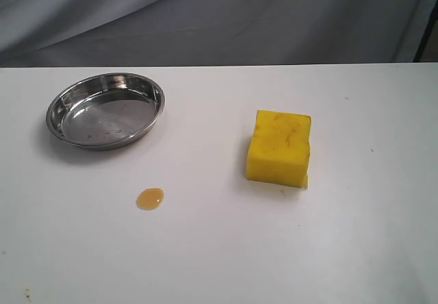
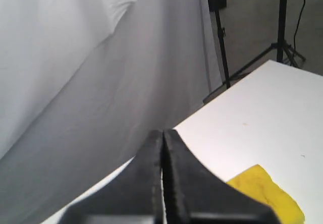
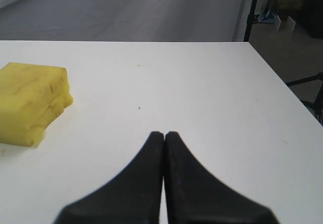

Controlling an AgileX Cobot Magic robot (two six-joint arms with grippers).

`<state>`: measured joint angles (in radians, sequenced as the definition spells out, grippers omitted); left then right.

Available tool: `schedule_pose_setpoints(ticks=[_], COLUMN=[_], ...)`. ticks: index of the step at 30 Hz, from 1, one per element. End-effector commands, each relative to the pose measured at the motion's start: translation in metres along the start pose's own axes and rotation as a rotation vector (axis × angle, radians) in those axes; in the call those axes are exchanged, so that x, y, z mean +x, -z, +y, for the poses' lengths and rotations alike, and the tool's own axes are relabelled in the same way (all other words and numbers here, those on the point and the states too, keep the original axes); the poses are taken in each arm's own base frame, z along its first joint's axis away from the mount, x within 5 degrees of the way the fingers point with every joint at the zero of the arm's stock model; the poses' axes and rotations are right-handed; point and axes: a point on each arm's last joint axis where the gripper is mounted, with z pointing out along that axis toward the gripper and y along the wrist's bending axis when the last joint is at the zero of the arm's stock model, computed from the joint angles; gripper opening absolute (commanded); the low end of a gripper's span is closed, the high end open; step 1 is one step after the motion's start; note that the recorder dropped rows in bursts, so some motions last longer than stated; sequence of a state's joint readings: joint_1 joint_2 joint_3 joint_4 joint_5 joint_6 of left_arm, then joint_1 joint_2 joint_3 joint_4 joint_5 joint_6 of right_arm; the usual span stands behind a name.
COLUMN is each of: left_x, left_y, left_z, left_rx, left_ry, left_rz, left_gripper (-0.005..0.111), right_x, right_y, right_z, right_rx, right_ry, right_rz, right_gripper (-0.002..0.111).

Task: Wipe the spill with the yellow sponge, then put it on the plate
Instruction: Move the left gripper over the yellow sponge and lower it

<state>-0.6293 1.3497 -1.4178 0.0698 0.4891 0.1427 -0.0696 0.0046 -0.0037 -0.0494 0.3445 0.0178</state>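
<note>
While spill pools near plate, sponge seemingly stained.

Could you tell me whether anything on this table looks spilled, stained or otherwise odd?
A small glossy amber spill sits on the white table near the steel plate, not touching it. The yellow sponge has orange-brown stains on top.

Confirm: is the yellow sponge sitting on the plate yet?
No, the yellow sponge sits on the table, apart from the plate.
</note>
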Motion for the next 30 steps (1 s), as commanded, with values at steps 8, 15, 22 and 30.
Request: schedule_pose_setpoints(ticks=[8, 15, 22, 30], left_x=[0.024, 0.055, 0.096, 0.126], left_y=[-0.064, -0.113, -0.155, -0.181], left_z=[-0.007, -0.021, -0.032, -0.040], left_rx=[0.034, 0.099, 0.127, 0.146], left_ry=[0.024, 0.124, 0.134, 0.160], left_rz=[0.145, 0.230, 0.356, 0.426], left_gripper=[0.000, 0.000, 0.000, 0.000], right_x=[0.001, 0.001, 0.001, 0.001], right_y=[0.000, 0.000, 0.000, 0.000], right_z=[0.000, 0.000, 0.000, 0.000], right_rx=[-0.002, -0.002, -0.002, -0.002], right_ry=[0.005, 0.007, 0.007, 0.006], right_rz=[-0.003, -0.003, -0.003, -0.003], right_gripper=[0.000, 0.000, 0.000, 0.000])
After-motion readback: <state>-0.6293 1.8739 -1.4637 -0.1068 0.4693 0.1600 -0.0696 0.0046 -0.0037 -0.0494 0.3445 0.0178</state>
